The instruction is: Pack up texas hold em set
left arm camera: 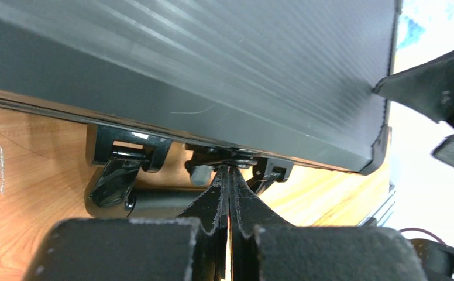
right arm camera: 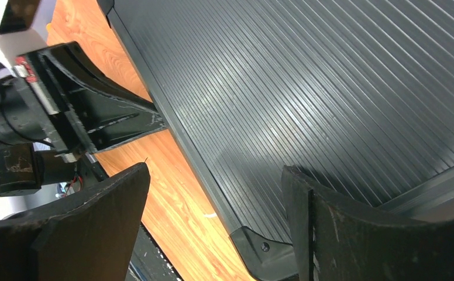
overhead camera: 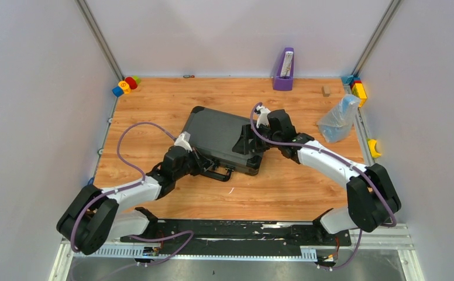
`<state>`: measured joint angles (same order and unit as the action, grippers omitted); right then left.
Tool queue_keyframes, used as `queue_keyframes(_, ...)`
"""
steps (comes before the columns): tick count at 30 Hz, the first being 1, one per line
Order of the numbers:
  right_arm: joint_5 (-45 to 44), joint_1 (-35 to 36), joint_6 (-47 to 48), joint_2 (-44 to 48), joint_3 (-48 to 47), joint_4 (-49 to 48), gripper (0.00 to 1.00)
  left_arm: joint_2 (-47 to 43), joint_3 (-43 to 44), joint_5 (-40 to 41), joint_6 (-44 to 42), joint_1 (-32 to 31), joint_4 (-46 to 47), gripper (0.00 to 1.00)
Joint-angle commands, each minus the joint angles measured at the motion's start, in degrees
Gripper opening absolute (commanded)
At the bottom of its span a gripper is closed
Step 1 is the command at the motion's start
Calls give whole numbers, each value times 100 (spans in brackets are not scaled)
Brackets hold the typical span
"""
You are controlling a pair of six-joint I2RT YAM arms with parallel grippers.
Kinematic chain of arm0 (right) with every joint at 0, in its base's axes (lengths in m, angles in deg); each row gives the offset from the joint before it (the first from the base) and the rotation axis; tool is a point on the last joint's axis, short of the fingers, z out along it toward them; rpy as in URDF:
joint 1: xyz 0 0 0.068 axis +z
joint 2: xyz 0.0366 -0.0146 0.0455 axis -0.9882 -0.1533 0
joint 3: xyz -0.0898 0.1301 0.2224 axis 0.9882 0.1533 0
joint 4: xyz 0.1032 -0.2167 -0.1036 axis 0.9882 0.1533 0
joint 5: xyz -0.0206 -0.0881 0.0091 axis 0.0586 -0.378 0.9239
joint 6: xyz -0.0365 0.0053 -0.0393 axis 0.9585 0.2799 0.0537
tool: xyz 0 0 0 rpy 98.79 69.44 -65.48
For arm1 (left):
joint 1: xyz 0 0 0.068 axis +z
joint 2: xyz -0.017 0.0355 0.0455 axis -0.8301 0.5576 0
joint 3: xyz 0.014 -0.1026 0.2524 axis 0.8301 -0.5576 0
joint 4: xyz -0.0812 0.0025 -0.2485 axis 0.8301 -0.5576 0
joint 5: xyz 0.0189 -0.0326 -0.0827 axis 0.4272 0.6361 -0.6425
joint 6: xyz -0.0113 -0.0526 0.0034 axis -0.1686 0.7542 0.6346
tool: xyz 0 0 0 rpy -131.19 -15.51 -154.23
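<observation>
Briefcase (overhead camera: 213, 132) lies closed mid-table (overhead camera: 306, 187), so we judge the contents packed. Left gripper (left arm camera: 229, 175): jaws pressed together, tips at the front latch (left arm camera: 224, 157); we cannot tell if it is fastened. Right gripper (right arm camera: 216, 175): jaws wide apart above the case, holding nothing. Latching probably left.

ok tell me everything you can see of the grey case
The case is dark grey with a finely ribbed, plastic-looking lid, black corner caps and a black handle on its near edge. It is closed and lies flat, turned askew, on the wooden table. The shut left pincer has its tips against the fittings at the handle edge. The open right pincer hangs over the lid by its near right corner, contact unclear.
</observation>
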<state>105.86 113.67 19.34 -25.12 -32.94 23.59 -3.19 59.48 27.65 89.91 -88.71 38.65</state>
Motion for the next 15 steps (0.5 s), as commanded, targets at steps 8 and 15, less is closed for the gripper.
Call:
queue_keyframes(8,-377,314,114,-167,13,752,85,127,24,194,56,-10,370,0)
queue_keyframes(15,-427,336,105,-182,28,765,85,361,-15,136,42,-10,323,0)
